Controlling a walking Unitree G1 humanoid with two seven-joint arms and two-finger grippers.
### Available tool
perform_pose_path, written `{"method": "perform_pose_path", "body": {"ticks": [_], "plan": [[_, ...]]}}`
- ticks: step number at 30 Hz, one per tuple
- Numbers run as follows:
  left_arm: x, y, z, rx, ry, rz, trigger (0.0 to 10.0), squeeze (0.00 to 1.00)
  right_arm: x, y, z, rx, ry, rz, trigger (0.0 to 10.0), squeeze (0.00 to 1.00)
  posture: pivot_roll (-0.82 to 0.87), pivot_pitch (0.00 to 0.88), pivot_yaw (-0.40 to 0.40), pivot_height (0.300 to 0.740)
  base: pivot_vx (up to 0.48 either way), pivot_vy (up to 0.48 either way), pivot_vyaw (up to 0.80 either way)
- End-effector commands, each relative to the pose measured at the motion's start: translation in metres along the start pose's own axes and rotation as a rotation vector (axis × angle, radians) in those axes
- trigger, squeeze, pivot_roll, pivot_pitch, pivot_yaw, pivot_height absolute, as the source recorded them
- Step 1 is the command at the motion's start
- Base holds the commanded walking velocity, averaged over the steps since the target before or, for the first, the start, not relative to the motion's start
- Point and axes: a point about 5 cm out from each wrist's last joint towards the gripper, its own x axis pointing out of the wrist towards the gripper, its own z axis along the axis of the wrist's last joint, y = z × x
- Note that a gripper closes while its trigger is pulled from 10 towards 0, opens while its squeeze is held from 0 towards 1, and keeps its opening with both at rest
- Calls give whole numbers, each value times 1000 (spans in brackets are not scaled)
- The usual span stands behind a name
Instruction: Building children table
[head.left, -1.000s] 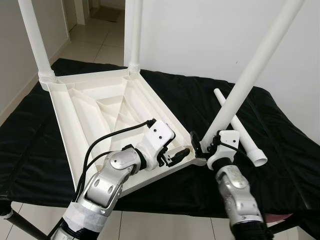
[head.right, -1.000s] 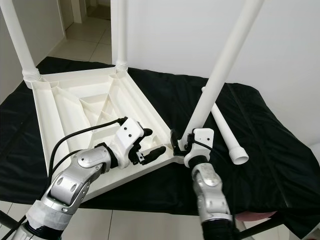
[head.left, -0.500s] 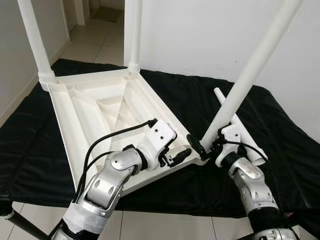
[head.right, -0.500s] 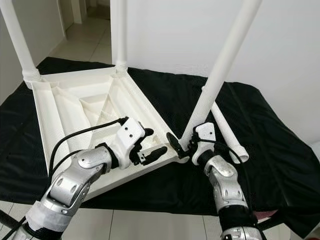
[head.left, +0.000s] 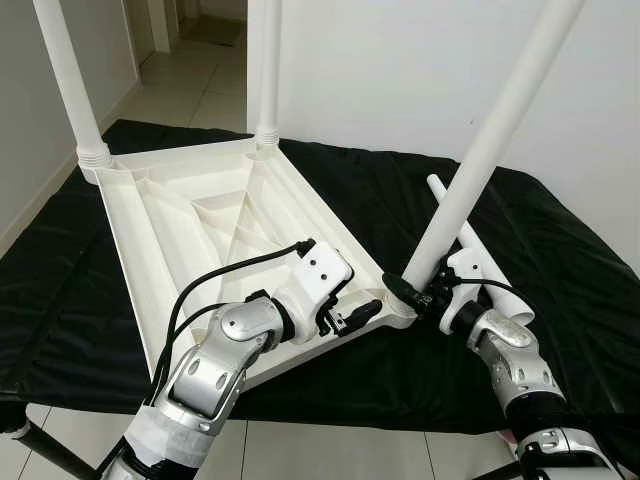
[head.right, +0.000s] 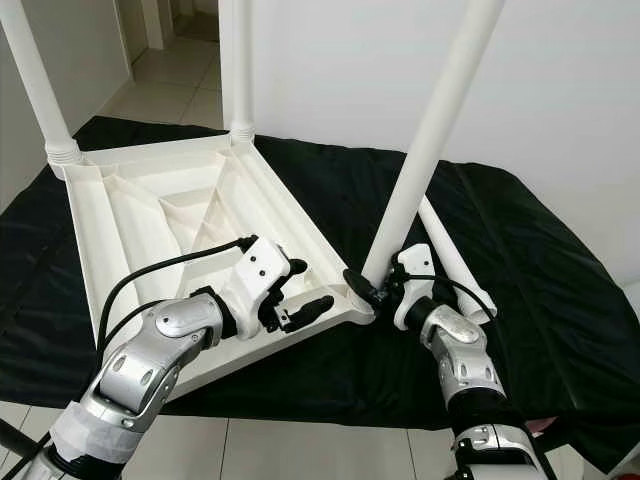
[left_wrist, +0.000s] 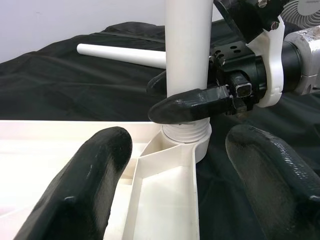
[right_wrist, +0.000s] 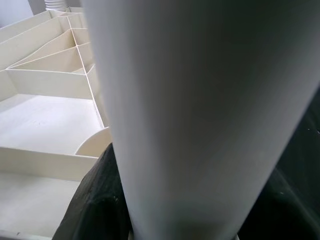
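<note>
1. The three standing legs run off the top of the head views, so their far ends are cut off. The loose leg (head.left: 470, 250) on the cloth is partly hidden behind the tilted leg (head.left: 480, 165) and the right wrist. In the right wrist view that tilted leg sits so close that the fingers there are hard to make out.
2. The upturned table top (head.left: 200, 225) lies ribs-up on a black cloth (head.left: 560, 250) over a low stand, a white wall behind, pale floor tiles and an open doorway at the far left.
3. The right gripper (head.left: 412, 292) is clamped around the tilted leg just above its threaded base, which sits in the near corner socket (left_wrist: 186, 142) of the top.
4. The left gripper (head.right: 305, 308) has its fingers (left_wrist: 85, 187) spread wide, either side of the top's near edge beside that socket, gripping nothing.
5. Compared with a second ago, the right forearm has swung out to the right and lies lower, and the leg leans a shade less; the left gripper has hardly moved.
</note>
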Motion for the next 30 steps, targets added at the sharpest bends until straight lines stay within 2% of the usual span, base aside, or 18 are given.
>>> {"method": "perform_pose_path", "body": {"ticks": [1, 2, 3, 4, 5, 11, 15, 19, 22, 27, 29, 30], "plan": [[2, -4, 1, 5, 1, 3, 10000, 0, -5, 6, -17, 42, 59, 33, 0, 0, 3, 0, -82, 740, 0, 0, 0], [2, -4, 1, 5, 1, 3, 10000, 0, -5, 6, -17, 42, 59, 33, 0, 0, 3, 0, -82, 740, 0, 0, 0], [2, -4, 1, 5, 1, 1, 10000, 0, -5, 7, -18, 54, 55, 29, 2588, 0, 2, 0, -84, 740, 0, 0, 0], [2, -4, 1, 5, 1, 1, 10000, 0, -5, 7, -18, 54, 55, 29, 2588, 0, 2, 0, -84, 740, 0, 0, 0], [2, -4, 1, 4, 1, 0, 10000, 0, -5, 7, -19, 57, 53, 20, 9882, 0, 2, 0, -84, 740, 0, 0, 0], [3, -4, 2, 7, 0, -6, 10000, 0, -3, 13, -19, 92, 16, -54, 10000, 0, -1, 0, -86, 740, 0, 0, 0], [3, -5, 1, 5, 0, -9, 10000, 0, 0, 16, -23, 75, 62, -183, 10000, 0, -4, 0, -94, 740, 0, 0, 0], [3, -6, 1, 5, 1, -10, 10000, 0, 1, 19, -27, 66, 90, -212, 10000, 0, -4, 0, -95, 740, 0, 0, 0], [2, -7, 0, 2, 2, -10, 10000, 0, 2, 27, -33, 121, 124, -372, 10000, 0, 1, 0, -108, 740, 0, 0, 0], [2, -8, -1, 3, 3, -9, 10000, 0, 3, 33, -34, 164, 132, -482, 10000, 0, 3, 0, -113, 740, 0, 0, 0], [2, -8, -1, 5, 3, -8, 10000, 0, 3, 42, -30, 191, 110, -667, 10000, 0, 7, 0, -120, 740, 0, 0, 0], [2, -8, -1, 5, 3, -8, 10000, 0, 3, 42, -30, 191, 110, -667, 10000, 0, 7, 0, -120, 740, 0, 0, 0]]}}
